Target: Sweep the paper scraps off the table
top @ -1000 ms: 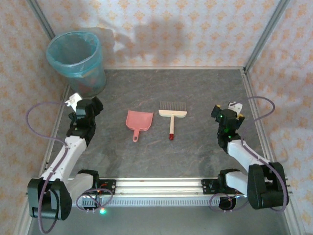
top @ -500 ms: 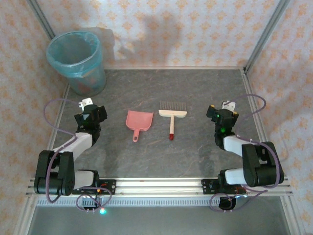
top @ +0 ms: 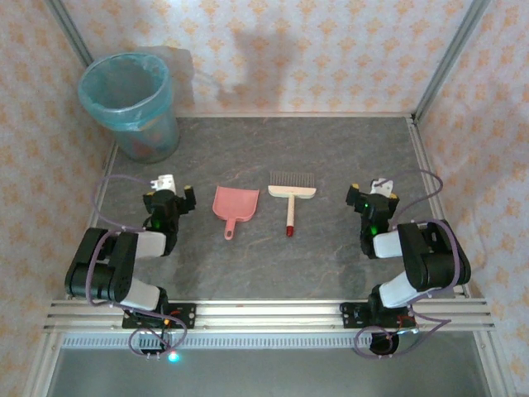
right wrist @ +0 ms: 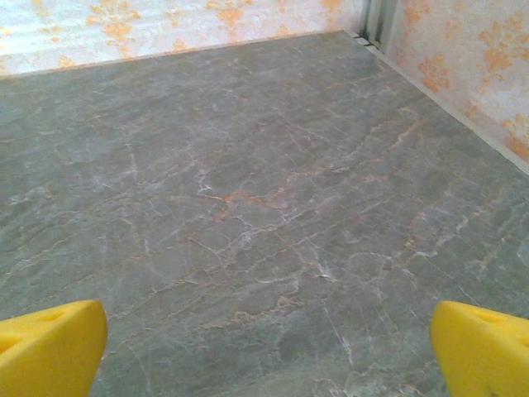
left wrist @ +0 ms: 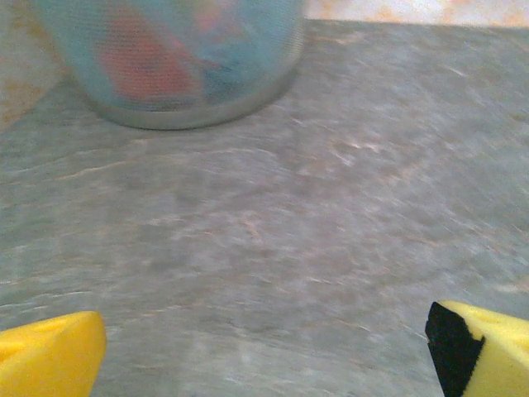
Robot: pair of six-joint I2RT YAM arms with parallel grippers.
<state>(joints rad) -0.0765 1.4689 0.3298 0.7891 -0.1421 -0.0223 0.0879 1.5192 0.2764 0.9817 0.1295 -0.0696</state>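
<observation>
you've folded both arms back toward their bases, left fingers [left wrist: 50,356] and right fingers [right wrist: 50,351] wide open with nothing in them, dustpan [top: 234,204] and brush [top: 291,197] lying on the table [top: 331,157], and the paper scraps [left wrist: 145,62] look binned in the trash bin [top: 157,132], so sweeping seems done.

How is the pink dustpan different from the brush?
The dustpan is pink; the brush is pale wood with a red handle tip. The dustpan is a broad scoop with a stubby handle; the brush has a wide bristle head and a thin handle. Both lie side by side on the table, handles toward the near edge.
</observation>
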